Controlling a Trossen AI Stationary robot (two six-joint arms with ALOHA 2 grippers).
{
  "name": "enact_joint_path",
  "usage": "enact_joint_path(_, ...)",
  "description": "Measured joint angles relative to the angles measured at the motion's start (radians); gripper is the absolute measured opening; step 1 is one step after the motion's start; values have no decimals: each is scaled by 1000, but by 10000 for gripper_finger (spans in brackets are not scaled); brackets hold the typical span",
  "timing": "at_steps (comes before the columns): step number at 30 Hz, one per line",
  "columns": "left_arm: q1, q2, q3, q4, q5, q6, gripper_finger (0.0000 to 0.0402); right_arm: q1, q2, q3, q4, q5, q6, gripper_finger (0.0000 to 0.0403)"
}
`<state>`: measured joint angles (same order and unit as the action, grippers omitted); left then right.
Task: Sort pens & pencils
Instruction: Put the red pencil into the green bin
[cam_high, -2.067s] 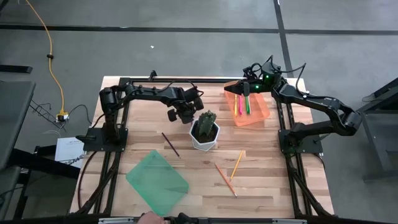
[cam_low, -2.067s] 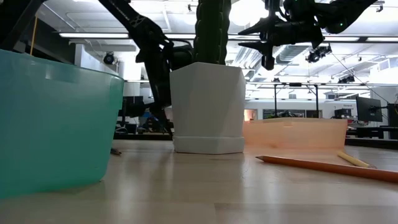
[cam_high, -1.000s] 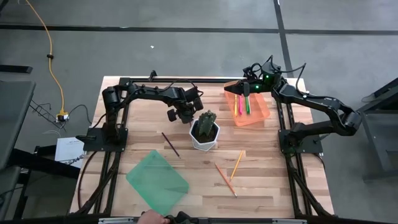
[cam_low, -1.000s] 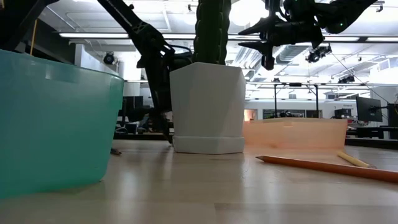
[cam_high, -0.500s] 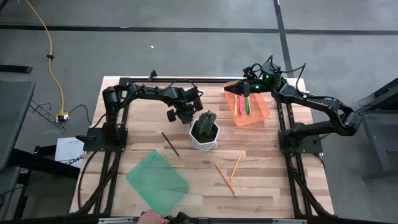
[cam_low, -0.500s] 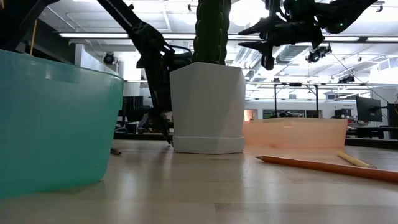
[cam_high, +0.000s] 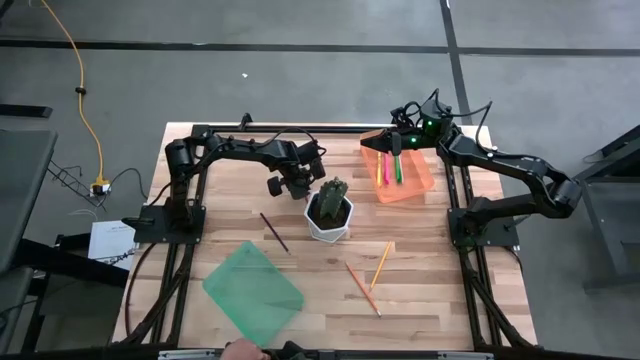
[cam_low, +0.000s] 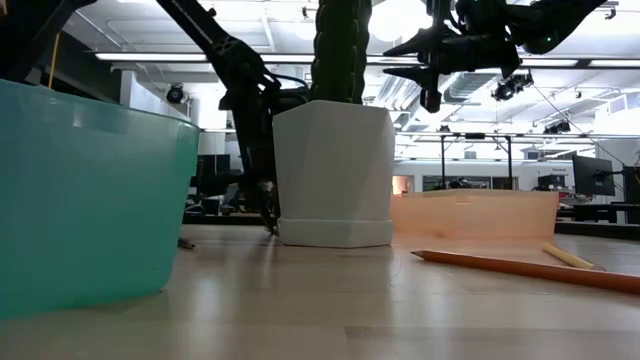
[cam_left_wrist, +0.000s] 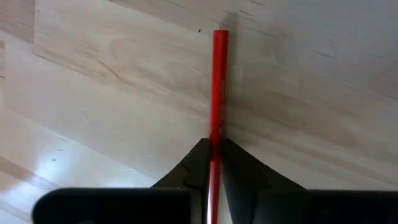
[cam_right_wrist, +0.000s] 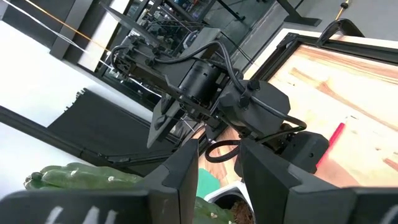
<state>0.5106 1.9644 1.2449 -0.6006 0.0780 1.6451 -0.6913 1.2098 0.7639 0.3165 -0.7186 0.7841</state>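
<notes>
One red pencil (cam_left_wrist: 219, 93) is pinched in our left gripper (cam_left_wrist: 213, 163), far side by the plant pot (cam_high: 329, 222); next, lift it w/o slipping.

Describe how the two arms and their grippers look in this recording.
Both arms are black, jointed and tubular, with black cables looped along them. The right gripper carries a small green light near its wrist. The left gripper has matte black wedge-shaped fingers. No printed markings are legible.
</notes>
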Motion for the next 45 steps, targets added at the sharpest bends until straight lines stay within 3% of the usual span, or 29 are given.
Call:
enact_joint_path(35, 0, -5, 1, -87, -25, -97, 33, 0, 0, 0, 0, -19, -8, 113)
enact_joint_path(45, 0, -5, 126, -119, -18, -129, 33, 0, 0, 0, -1, -19, -10, 113)
